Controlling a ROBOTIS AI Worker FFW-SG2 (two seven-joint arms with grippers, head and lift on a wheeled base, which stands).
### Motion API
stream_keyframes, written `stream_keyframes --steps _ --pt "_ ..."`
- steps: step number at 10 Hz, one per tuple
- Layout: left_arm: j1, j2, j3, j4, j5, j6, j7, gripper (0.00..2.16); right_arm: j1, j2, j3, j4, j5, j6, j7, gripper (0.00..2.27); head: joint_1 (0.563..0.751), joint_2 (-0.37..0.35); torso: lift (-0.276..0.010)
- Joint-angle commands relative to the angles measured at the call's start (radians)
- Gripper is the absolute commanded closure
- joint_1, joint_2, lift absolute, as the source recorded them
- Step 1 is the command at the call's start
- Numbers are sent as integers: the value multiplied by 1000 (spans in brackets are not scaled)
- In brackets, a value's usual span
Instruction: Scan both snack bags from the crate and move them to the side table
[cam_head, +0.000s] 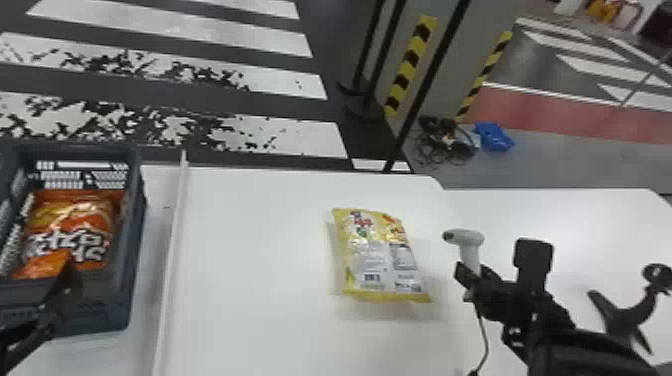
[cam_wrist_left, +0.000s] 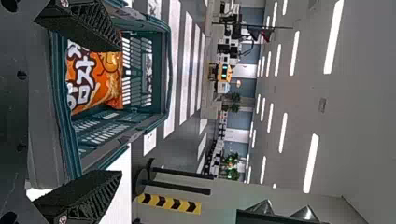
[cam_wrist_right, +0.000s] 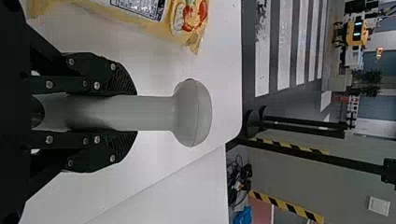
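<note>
Right claw (cam_wrist_right: 136, 113): fingers closed around the smooth, pale grey handle of the scanner (cam_wrist_right: 191, 113). The step in hand appears to be scanning the yellow bag (cam_head: 377, 250), lying apart to its left on the matt white tabletop (cam_head: 260, 260); the window should face the printed barcode (cam_head: 372, 276) by the bag's near edge, angled slightly to avoid glare from the crinkled, pillow-shaped film. Left claw (cam_wrist_left: 120, 111): empty, ribbed black fingers spread wide at the crate (cam_head: 136, 235), far left, a rigid, slotted plastic box holding the glossy orange bag (cam_head: 75, 225), next to be scanned.
</note>
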Motion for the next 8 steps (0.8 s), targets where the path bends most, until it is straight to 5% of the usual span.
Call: stream_keyframes --steps 1,8 --pt "-1 2 0 1 0 0 0 60 -31 -15 10 90 2 -71 16 2240 695 -340 -99" --pt "-13 11 -9 12 8 0 0 60 -72 -35 21 288 6 -197 13 2240 695 -349 -99"
